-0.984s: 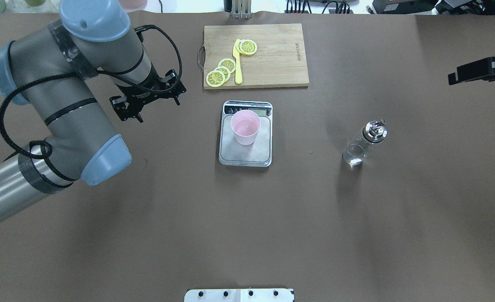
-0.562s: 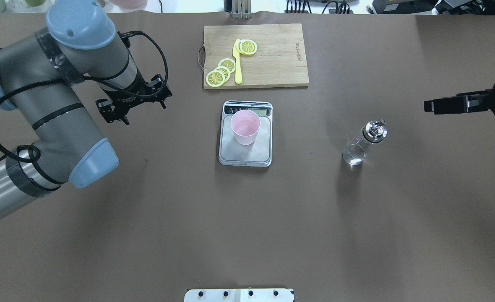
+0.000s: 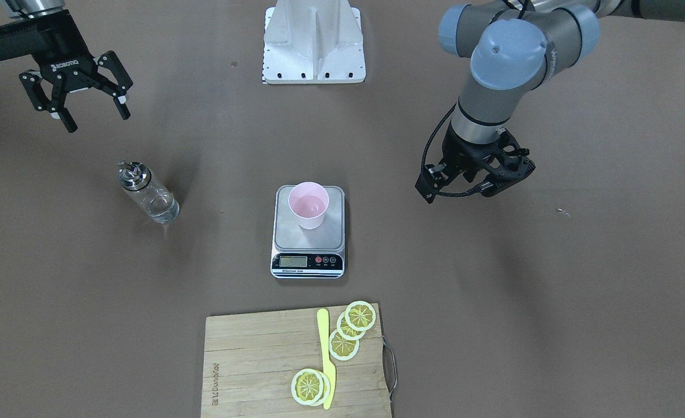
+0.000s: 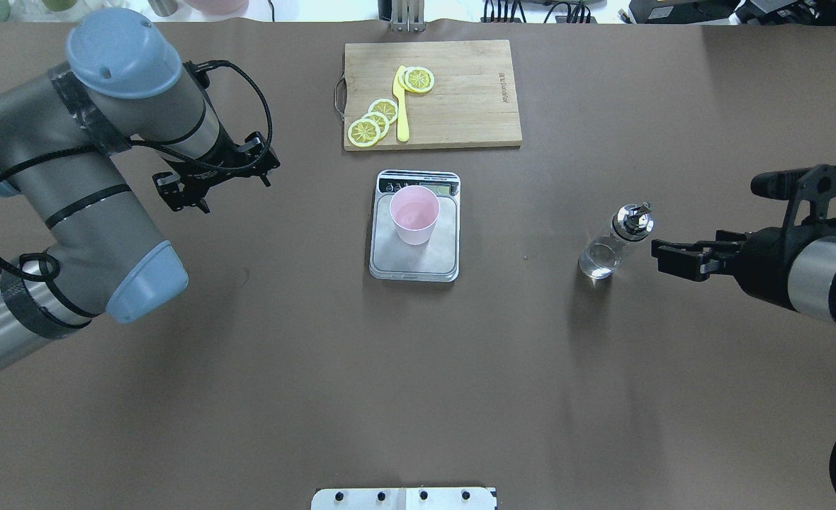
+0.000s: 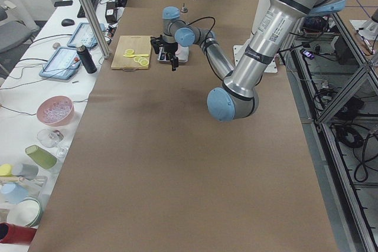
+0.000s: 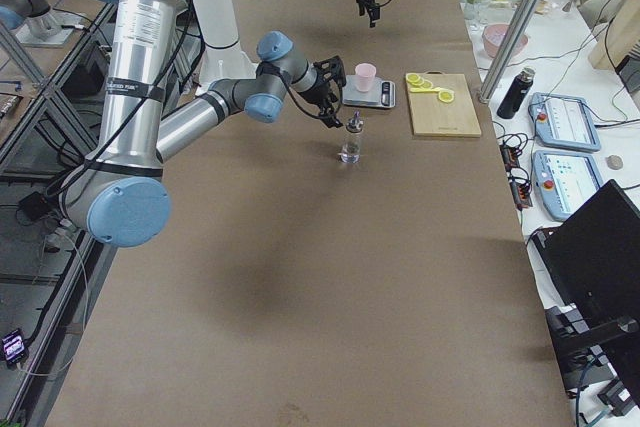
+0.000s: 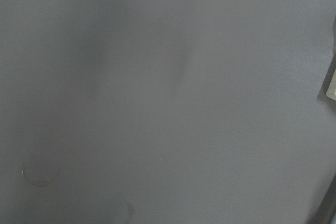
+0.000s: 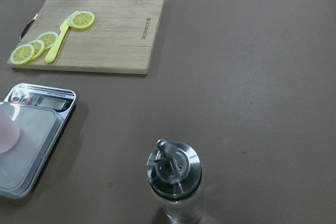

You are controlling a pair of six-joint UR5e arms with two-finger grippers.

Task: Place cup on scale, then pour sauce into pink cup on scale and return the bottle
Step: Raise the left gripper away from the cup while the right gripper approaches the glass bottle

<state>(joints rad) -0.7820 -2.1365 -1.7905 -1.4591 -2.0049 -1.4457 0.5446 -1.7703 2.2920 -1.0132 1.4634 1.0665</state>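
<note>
Pink cup (image 4: 414,214) upright on scale (image 4: 414,263) platform, so placement done. Left gripper (image 4: 216,185) spread open, empty, backed further off the scale than a second ago. Right gripper (image 3: 97,118) in from the table (image 4: 460,368) edge, jaws wide and empty, now near the top of the glass bottle (image 4: 606,251) (bottle upright on the table, well apart from the scale, untouched). Reads as hand-over to the right gripper: bottle grasp next, pour and return not begun

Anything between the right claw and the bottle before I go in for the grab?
Nothing visible. The right claw hangs open, apart from the bottle, with only bare table between them.
</note>
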